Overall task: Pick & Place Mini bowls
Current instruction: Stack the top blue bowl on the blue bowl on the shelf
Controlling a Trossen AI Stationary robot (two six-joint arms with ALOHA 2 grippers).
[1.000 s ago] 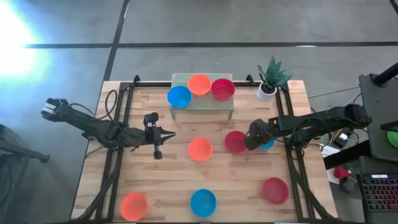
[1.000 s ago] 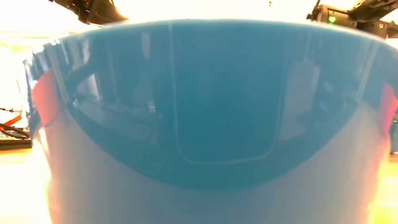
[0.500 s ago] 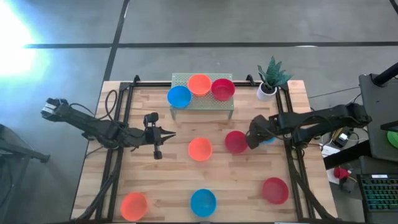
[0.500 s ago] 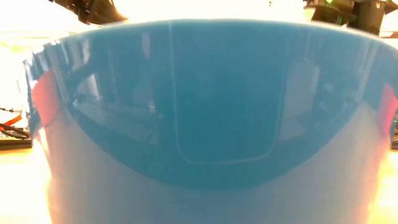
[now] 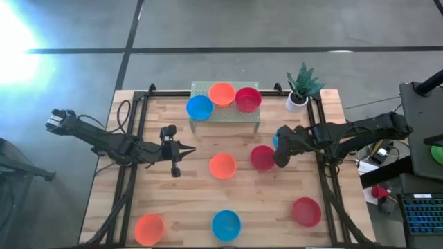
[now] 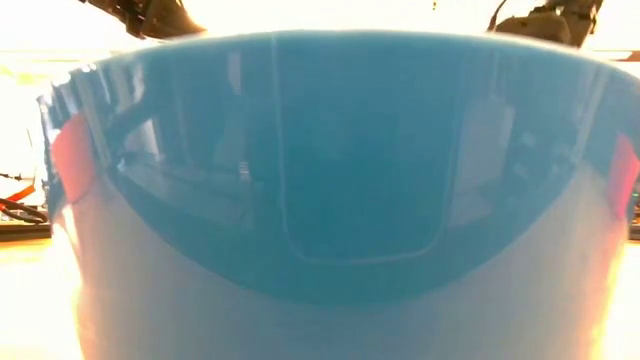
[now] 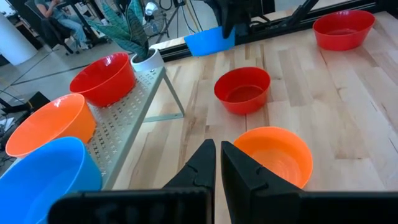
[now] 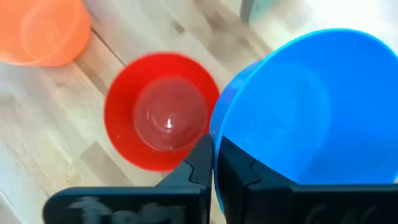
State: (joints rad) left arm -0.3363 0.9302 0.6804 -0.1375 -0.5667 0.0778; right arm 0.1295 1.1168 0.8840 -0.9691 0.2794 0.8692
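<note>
**Nine little bowls, one held by the right claw**

There are nine mini bowls: three orange, three red and three blue.

Three sit up on the green rack at the far side of the table: a blue bowl, an orange bowl and a red bowl.

Two are in the middle of the table: an orange middle bowl and, near it, a red middle bowl.

Three stand along the near edge: an orange corner bowl, a blue front bowl and a red front bowl.

The last one, the held blue bowl, is in the right gripper. The claw is squeezed shut on its rim. The bowl is tipped and up off the wood, just beside the red middle bowl. The right arm reaches in from the right side of the table.

The left gripper has its two fingers pressed together with nothing between them. It points at the orange middle bowl. The left arm lies stretched across the left side of the table.
</note>
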